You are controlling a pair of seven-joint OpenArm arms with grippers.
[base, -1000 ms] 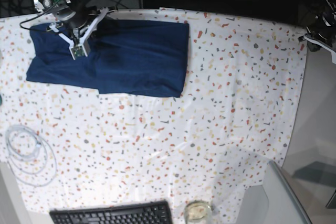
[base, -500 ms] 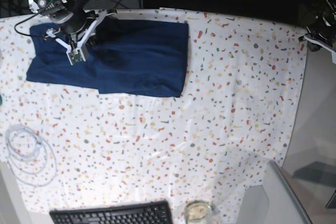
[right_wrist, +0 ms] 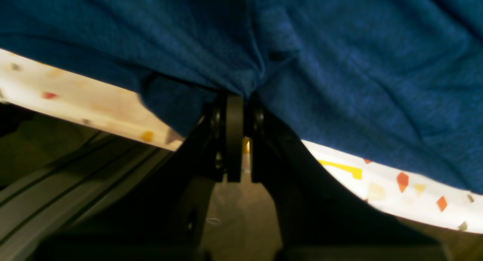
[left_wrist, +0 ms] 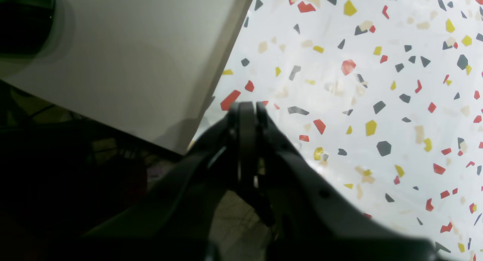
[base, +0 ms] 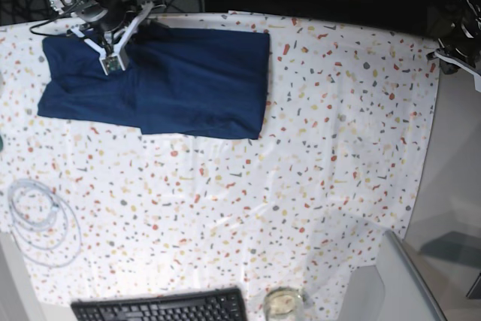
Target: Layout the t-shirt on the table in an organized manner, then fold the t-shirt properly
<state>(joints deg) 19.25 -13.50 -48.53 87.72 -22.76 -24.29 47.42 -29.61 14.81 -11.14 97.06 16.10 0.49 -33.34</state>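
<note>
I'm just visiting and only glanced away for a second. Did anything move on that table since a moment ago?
The right gripper, shut on the t-shirt, has shifted toward the table's far edge, tugging the cloth's upper part and changing its wrinkles slightly. The left gripper stayed shut and empty at the table's corner. The shirt's outline, keyboard and cable look unchanged.

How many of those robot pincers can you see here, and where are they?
2. The right pincer is at the table's far edge, pinching the t-shirt. The left pincer is shut on nothing, by the table's opposite side edge.
</note>
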